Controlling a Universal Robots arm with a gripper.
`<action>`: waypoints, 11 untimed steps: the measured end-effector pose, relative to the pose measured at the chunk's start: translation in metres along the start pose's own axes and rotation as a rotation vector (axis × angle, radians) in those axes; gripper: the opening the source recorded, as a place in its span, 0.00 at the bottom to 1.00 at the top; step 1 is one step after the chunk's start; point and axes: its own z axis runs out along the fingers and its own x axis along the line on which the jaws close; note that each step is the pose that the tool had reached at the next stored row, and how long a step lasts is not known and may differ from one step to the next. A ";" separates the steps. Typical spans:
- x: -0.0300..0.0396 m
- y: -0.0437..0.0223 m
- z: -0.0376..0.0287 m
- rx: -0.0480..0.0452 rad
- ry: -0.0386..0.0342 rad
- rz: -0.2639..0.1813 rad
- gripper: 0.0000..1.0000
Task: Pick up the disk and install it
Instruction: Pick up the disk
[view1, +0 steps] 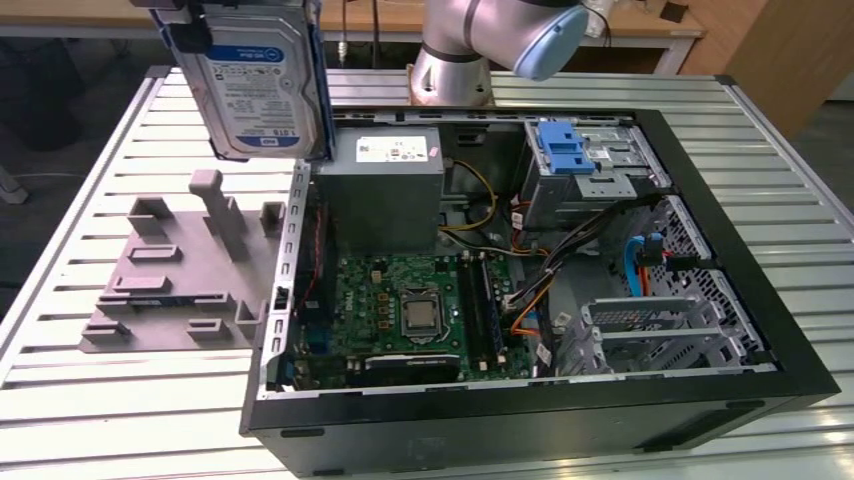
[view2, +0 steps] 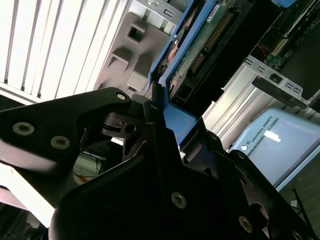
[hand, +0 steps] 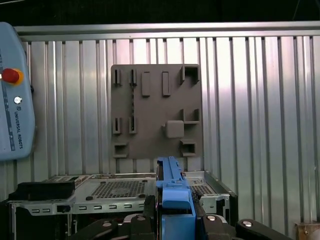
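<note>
Tabletop (view1: 80, 400): slatted metal, carries open PC case (view1: 534, 440).
Disk (view1: 254, 85): upright, aloft over case wall, exterior view's left.
Hand (hand: 176, 212): clamped on disk's blue carrier (hand: 169, 175).
Risk: edge grip may slip, disk hits case.

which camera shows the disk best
Exterior view: the flat silver-grey metal disk hangs upright, its white-and-blue label face toward the camera. The second wrist view shows its green circuit-board underside at an angle; the first wrist view catches its blue plastic carrier edge-on.
</note>
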 end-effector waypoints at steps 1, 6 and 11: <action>0.0004 -0.0013 0.0000 0.0000 -0.0001 0.000 0.36; 0.0022 -0.0078 0.0001 0.0001 -0.0001 0.001 0.36; 0.0037 -0.0147 0.0001 0.0001 -0.0001 0.001 0.36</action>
